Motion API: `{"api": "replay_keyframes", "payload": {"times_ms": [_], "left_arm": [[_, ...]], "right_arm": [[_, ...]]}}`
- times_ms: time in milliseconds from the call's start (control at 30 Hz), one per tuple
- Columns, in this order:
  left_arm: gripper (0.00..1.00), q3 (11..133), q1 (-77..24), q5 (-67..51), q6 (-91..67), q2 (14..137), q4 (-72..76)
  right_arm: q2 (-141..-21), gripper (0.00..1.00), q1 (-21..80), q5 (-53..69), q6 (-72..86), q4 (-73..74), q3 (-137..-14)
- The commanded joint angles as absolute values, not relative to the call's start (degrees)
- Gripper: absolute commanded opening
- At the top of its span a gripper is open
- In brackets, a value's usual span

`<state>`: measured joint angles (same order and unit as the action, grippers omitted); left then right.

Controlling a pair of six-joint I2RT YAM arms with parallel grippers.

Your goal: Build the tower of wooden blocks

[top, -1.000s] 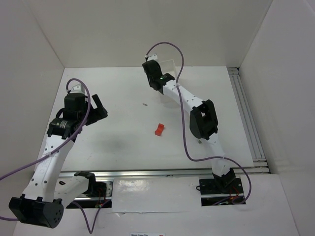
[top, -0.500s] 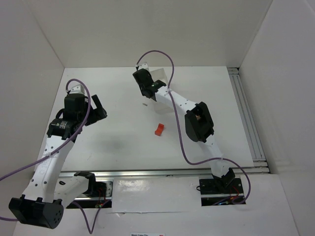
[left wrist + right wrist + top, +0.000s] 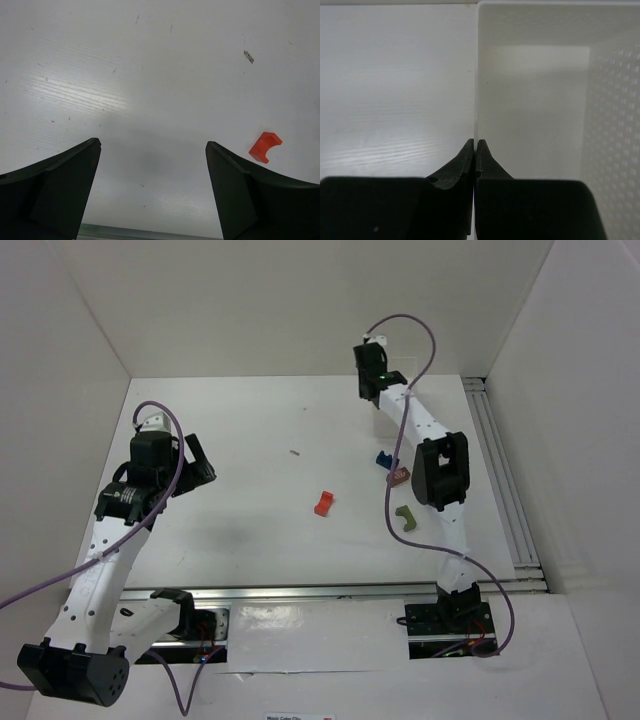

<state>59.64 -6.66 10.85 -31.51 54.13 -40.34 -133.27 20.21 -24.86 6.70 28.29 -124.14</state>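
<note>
- Left fingers (image 3: 55,185) are spread wide with nothing between them, hanging over the left side of the bench (image 3: 250,420).
- Right fingers (image 3: 460,165) are pressed together on the thin side wall of the white bin (image 3: 535,90), at the far end of the bench. The part of the bin's inside that shows holds nothing.
- Four blocks lie loose on the bench, none touching another:
  - the red block (image 3: 323,503), notched, sits near the middle, on its own;
  - the blue block (image 3: 383,459) and the brown block (image 3: 399,476) are close together beside the right arm;
  - the green block (image 3: 404,518) is a bit nearer the bases.
- A small grey speck (image 3: 295,452) lies on the bench; I can't tell what it is.
- Progress, as I judge it: no tower is started and nothing is stacked. All the picking and stacking is left. The right arm must let go of the bin first.
</note>
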Motion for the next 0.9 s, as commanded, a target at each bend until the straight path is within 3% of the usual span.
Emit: {"api": "replay_keyframes", "payload": {"times_ms": [0, 133, 233, 300, 333, 400, 500, 667, 867], "left_arm": [[0.99, 60.6, -6.3, 12.2, -30.5, 53.1, -39.7], [0.99, 60.6, -6.3, 12.7, -30.5, 53.1, -39.7], [0.99, 60.6, -6.3, 12.7, -30.0, 52.6, -40.2], [0.99, 60.6, -6.3, 12.7, -30.0, 52.6, -40.3], [0.99, 60.6, -6.3, 12.7, -30.0, 52.0, -40.3], [0.99, 60.1, -6.3, 12.7, -30.0, 51.5, -40.3], [0.99, 60.6, -6.3, 12.2, -30.0, 51.5, -40.3], [0.99, 60.6, -6.3, 11.2, -30.5, 52.7, -39.7], [0.99, 58.3, -6.3, 10.6, -31.1, 54.6, -37.2]], "right_arm": [[-130.9, 0.0, 18.2, -25.7, 5.4, 25.8, -124.1], [-133.6, 0.0, 13.6, -22.6, 6.8, 25.8, -124.9], [-136.2, 0.1, 11.8, -23.7, 6.8, 26.4, -127.3], [-137.0, 0.27, 11.2, -24.3, 6.2, 27.9, -129.5], [-137.0, 0.44, 11.2, -24.3, 6.2, 28.6, -130.3], [-135.6, 0.61, 11.2, -23.0, 6.2, 29.3, -130.9], [-129.7, 0.71, 11.9, -22.3, 8.4, 28.7, -127.0], [-112.8, 0.71, 18.6, -22.1, 9.6, 24.6, -114.6], [-94.4, 0.67, 24.8, -17.7, 16.8, 20.1, -85.6]]}}
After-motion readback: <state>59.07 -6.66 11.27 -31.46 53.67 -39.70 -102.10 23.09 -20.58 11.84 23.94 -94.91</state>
